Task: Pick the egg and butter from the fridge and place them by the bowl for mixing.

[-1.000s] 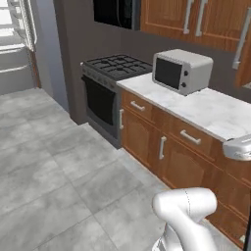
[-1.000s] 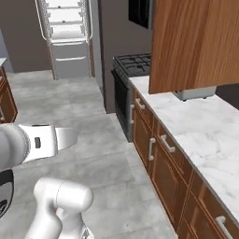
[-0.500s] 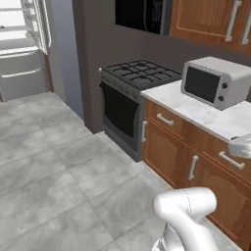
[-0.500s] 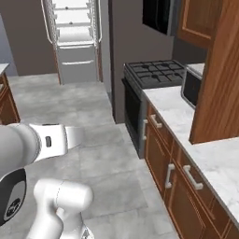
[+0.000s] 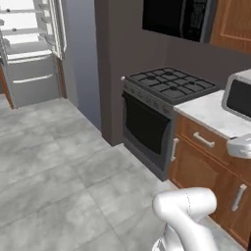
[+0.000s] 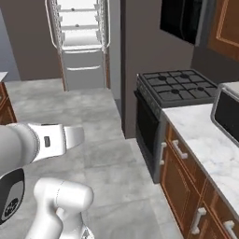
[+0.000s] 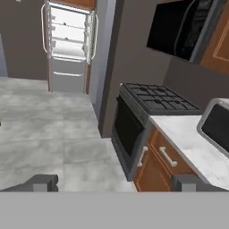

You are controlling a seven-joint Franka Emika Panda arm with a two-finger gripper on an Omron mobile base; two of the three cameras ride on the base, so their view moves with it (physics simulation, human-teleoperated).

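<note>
Since the earlier frames the whole view has swung toward the tall grey fridge (image 6: 79,42), its doors open on white shelves, well apart across the tiled floor. The gripper (image 7: 114,183) is spread wide and empty. Nothing is fetched; butter and egg cannot be discerned.

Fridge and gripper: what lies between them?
In the hand view, bare grey floor tiles lie between the open gripper and the open fridge.

marble counter (image 6: 200,135), wooden cabinets (image 6: 186,186)
</note>
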